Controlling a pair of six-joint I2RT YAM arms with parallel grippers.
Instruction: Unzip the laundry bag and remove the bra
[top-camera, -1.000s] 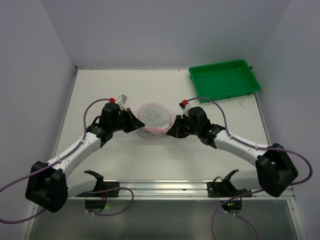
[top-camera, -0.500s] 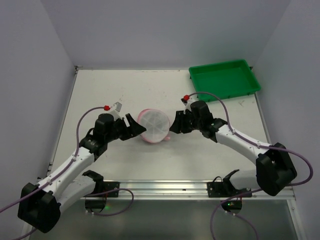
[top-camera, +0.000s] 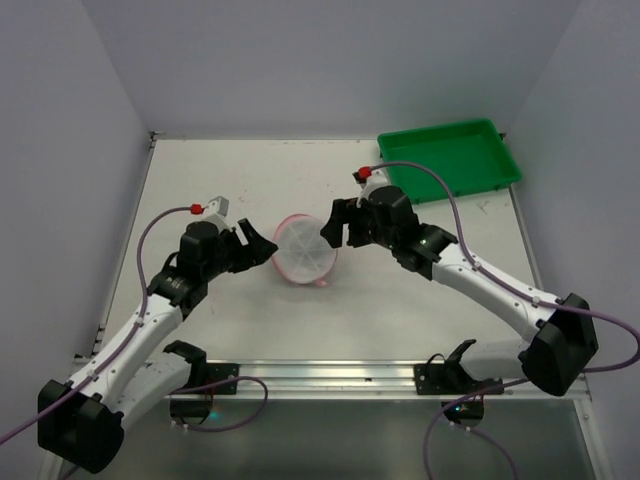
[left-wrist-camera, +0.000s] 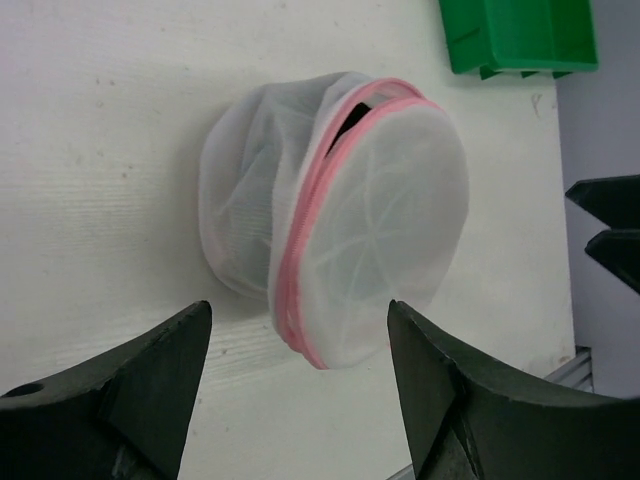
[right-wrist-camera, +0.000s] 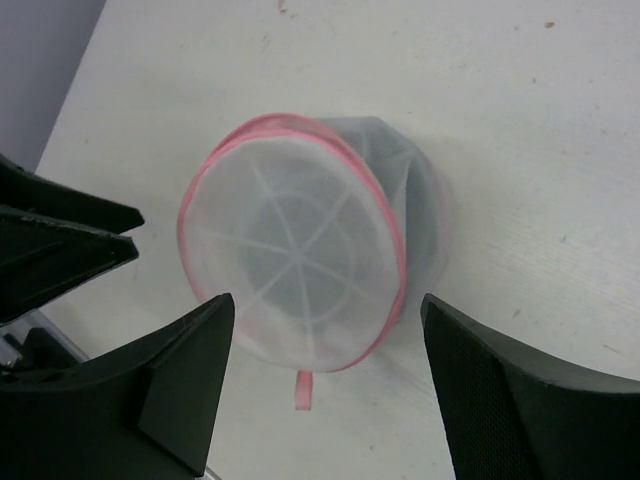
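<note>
The laundry bag (top-camera: 305, 250) is a round white mesh drum with pink zipper trim. It lies tipped on the table between my two grippers. Near its top edge the zipper (left-wrist-camera: 345, 108) gapes a little, and a pink pull tab (right-wrist-camera: 302, 388) hangs below its round face. The bra is mostly hidden; only a bit of black shows through the zipper gap. My left gripper (top-camera: 262, 245) is open just left of the bag and clear of it. My right gripper (top-camera: 335, 225) is open at the bag's upper right, and nothing sits between its fingers. In the wrist views the bag (left-wrist-camera: 340, 215) (right-wrist-camera: 300, 240) sits beyond the open left gripper (left-wrist-camera: 298, 308) and right gripper (right-wrist-camera: 326, 300).
A green tray (top-camera: 450, 160) stands at the back right corner, and its corner also shows in the left wrist view (left-wrist-camera: 515, 35). A metal rail (top-camera: 330, 375) runs along the near table edge between the arm bases. Grey walls close in the table on three sides.
Both grippers opened and let go of the bag. The left arm drew back to the left, and the right arm moved up. The bag settled tipped on the table.
</note>
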